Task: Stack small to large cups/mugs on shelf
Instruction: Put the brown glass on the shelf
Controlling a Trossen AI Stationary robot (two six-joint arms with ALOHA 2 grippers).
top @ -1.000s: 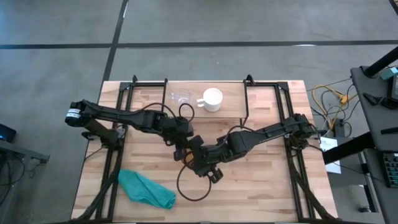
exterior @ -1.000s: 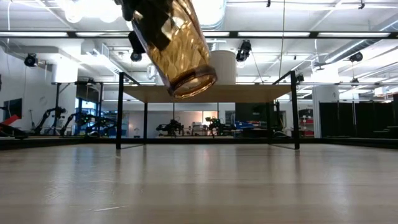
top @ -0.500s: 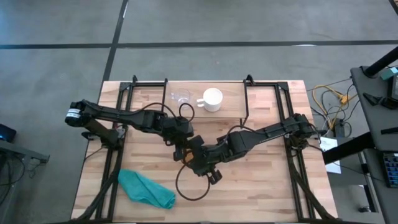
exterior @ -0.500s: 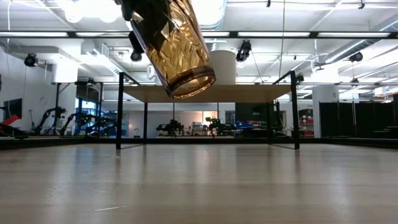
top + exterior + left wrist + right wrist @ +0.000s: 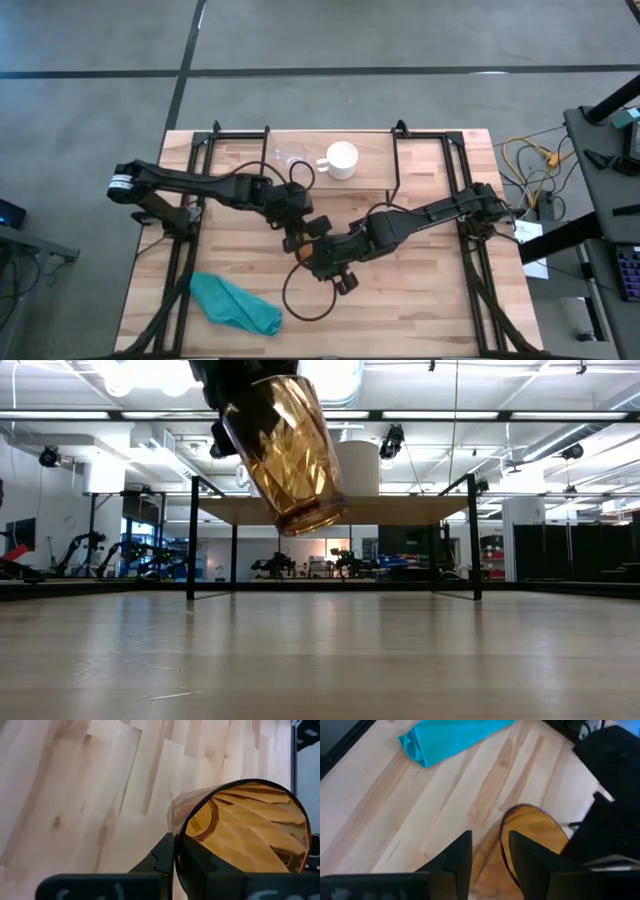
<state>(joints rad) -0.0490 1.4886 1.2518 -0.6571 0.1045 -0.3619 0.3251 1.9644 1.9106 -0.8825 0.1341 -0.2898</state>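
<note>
The amber patterned cup (image 5: 285, 450) hangs tilted above the table's middle, mouth up and base down. My left gripper (image 5: 177, 862) is shut on its rim. My right gripper (image 5: 490, 852) is open right beside it, coming from the table's right. One of its fingers (image 5: 527, 857) is inside the cup's mouth and the other (image 5: 460, 857) outside. The white mug (image 5: 342, 160) stands on the shelf (image 5: 400, 510) at the far side. The small clear glass cup (image 5: 291, 155) is just left of the mug. My left gripper pinches the cup's rim (image 5: 176, 837), one finger (image 5: 200, 867) inside the cup and one (image 5: 161, 855) outside the wall. The fingers slant downward from the table's left. The cup is lifted clear of the table and tilted. My right gripper straddles the rim (image 5: 503, 845); whether a finger touches it, I cannot tell.
A teal cloth (image 5: 235, 303) lies crumpled near the table's front left corner. A black cable loop (image 5: 300, 300) hangs under the arms over the table's middle. The shelf's thin black legs (image 5: 190, 540) stand at the far side, with bare wood in front of them.
The amber cup has stayed aloft. It has tipped slightly more upright and shifted a little toward the shelf's middle as seen in the low view. My right gripper has rolled a little about its own axis beside the rim. Neither gripper has opened or shut.
</note>
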